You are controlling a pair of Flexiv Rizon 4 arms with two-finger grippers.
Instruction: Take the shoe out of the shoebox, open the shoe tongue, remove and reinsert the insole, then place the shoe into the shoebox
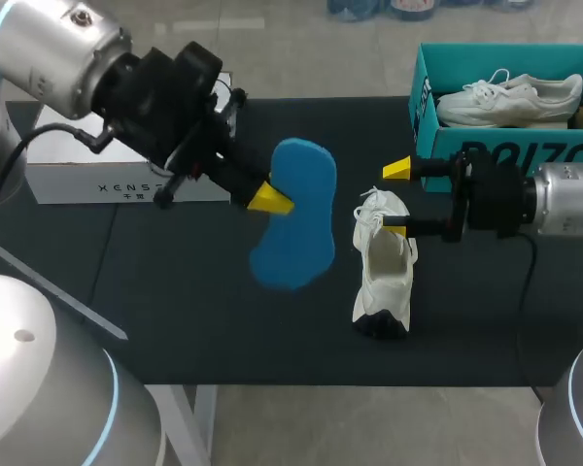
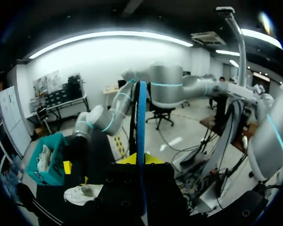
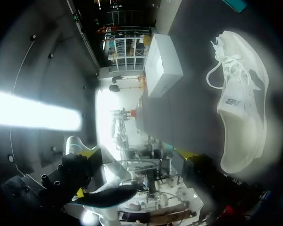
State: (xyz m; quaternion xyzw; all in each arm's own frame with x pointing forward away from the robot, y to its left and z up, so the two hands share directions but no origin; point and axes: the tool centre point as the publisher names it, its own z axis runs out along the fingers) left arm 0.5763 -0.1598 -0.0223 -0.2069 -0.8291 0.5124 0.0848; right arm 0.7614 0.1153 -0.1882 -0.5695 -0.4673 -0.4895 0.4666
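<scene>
While the left end effector [image 1: 275, 199] grips the blue foam insole [image 1: 299, 223] above the black desk [image 1: 175, 291], the right end effector [image 1: 395, 200] is open at the white fabric sneaker [image 1: 384, 277] on the desk, so I judge that reinserting comes next, which needs the insole aligned with the shoe opening.

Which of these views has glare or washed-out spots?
Right wrist view: a ceiling light flares into a white band, and the shoe is overexposed, its sole end washed out. Left wrist view: bright ceiling strips, yet the blue insole, seen edge-on, reads clear. Head view: evenly lit, no glare.
</scene>
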